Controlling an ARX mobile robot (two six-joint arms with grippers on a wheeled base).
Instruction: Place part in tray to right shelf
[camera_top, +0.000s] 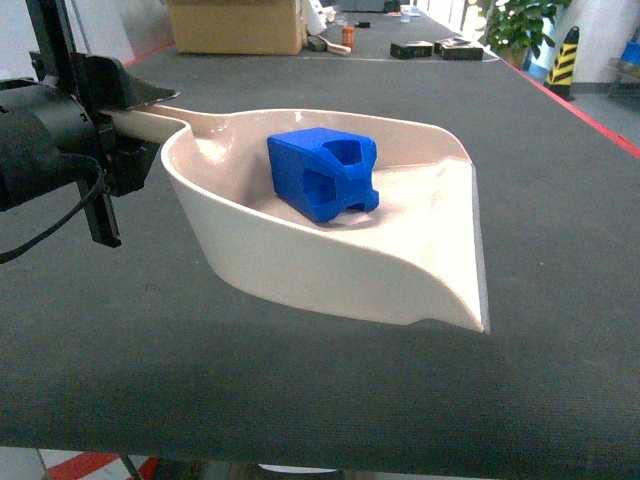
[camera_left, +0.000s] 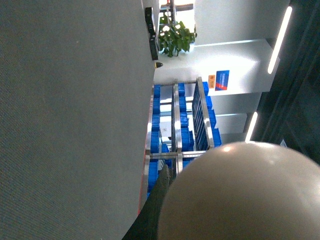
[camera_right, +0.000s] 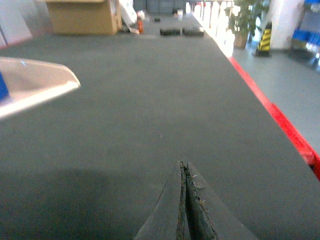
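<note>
The cream dustpan-shaped tray (camera_top: 400, 250) is in the middle of the head view, its open lip facing right. The bright-blue part (camera_top: 323, 173) lies inside it, near the back wall. My left gripper (camera_top: 135, 125) is shut on the tray's handle at the left. The left wrist view is mostly filled by the table; the tray's rounded back (camera_left: 245, 195) is at the lower right, with one dark finger (camera_left: 160, 200) beside it. My right gripper (camera_right: 183, 166) is shut and holds nothing, well above the dark table, out of the head view. To its left the tray's lip (camera_right: 40, 85) shows, with a sliver of the part (camera_right: 2, 85).
A dark grey table (camera_top: 300, 400) with a red right edge (camera_right: 280, 120). At its far end stand a cardboard box (camera_top: 235, 25) and small black boxes (camera_top: 412, 48). A plant (camera_top: 515, 25) and a striped bollard (camera_top: 562, 60) stand beyond. A metal shelf with blue crates (camera_left: 180, 125) shows past the table.
</note>
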